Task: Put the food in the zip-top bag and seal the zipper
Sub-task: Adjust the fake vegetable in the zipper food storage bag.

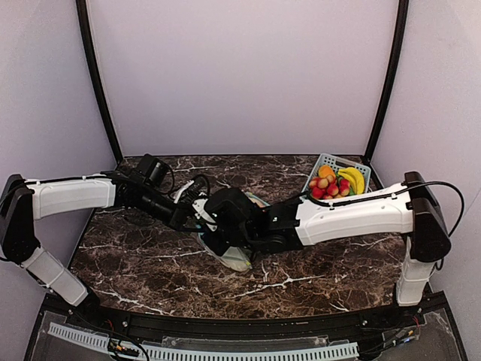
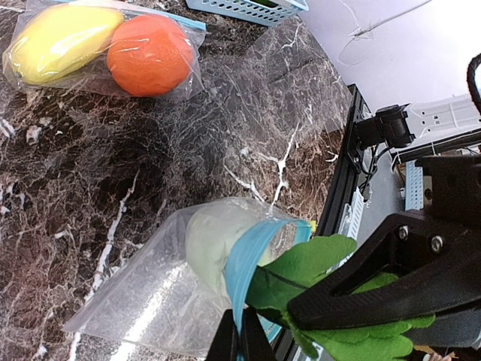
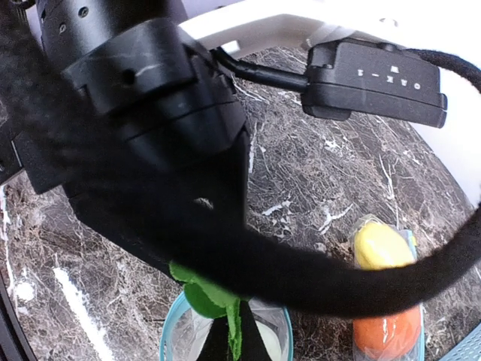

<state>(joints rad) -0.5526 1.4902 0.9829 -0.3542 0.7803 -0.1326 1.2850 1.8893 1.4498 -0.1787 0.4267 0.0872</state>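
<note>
Two robot arms meet at the middle of a dark marble-patterned table (image 1: 150, 263). The left gripper (image 2: 240, 342) has its fingers pressed together on the blue zipper band of a clear zip-top plastic bag (image 2: 150, 301), at the edge of the bag's mouth. The bag lies on its side on the stone surface with its opening toward the arms. The right gripper (image 3: 225, 342) pinches a green leafy toy vegetable piece (image 2: 301, 267) between closed fingers, right at that opening. The leaf sits partly across the blue band, and how far inside it reaches cannot be told. A pale, white oblong toy (image 2: 207, 241) is already inside the bag, just behind the band.

Well apart on the same table lies a second clear plastic bag (image 2: 90, 84) holding two pieces side by side and touching: a glossy yellow oblong toy fruit (image 2: 64, 41) and an orange-red ball (image 2: 149, 54). At the table's far right corner, a light-blue perforated plastic basket (image 1: 331, 158) holds more toy fruit (image 1: 334, 184) — yellow, red and orange among them. The right wrist view is largely blocked by the left arm's black housing and a cable.
</note>
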